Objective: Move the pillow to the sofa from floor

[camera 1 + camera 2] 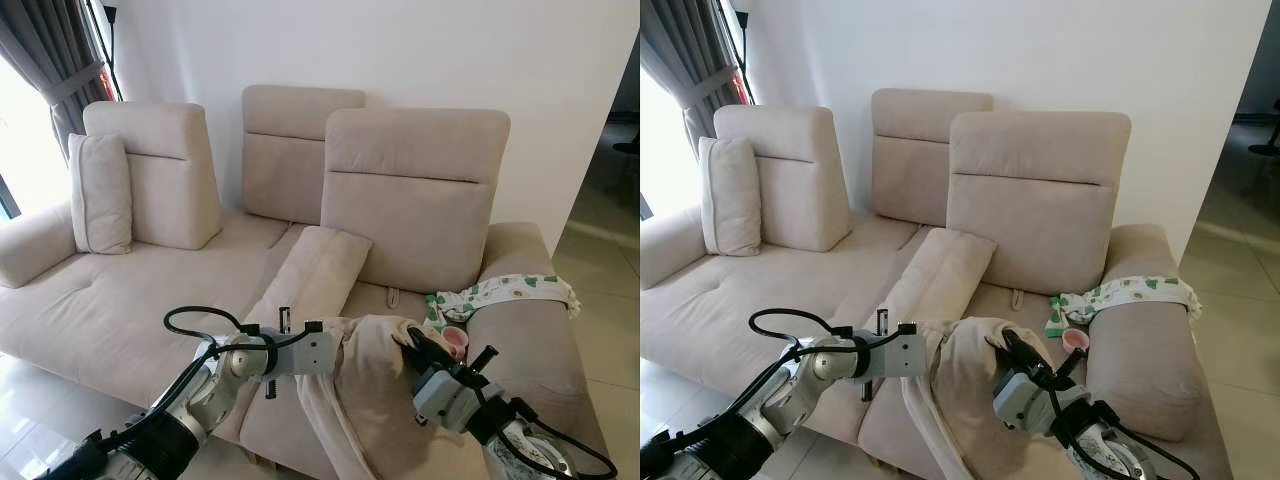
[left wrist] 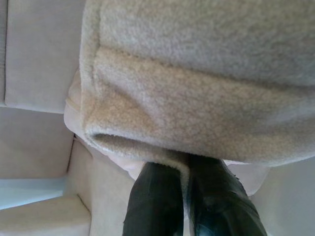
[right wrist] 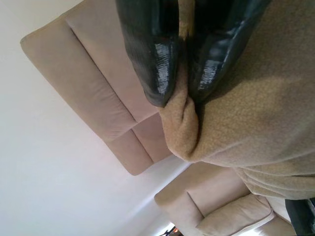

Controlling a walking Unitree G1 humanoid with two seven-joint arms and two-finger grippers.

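1. Left gripper (image 2: 187, 169) has its fingers pinched together on the edge of the fleecy pillow (image 1: 375, 385)
2. Right gripper (image 3: 183, 91) clamps another fold between its fingertips
3. The pillow hangs between both, over the sofa (image 1: 120, 300) seat front

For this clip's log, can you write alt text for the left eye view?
Both grippers, left and right, pinch a floppy beige fleece pillow held up over the front edge of a beige sofa. A long cushion leans on the seat, and a green-patterned cloth drapes the sofa's right arm.
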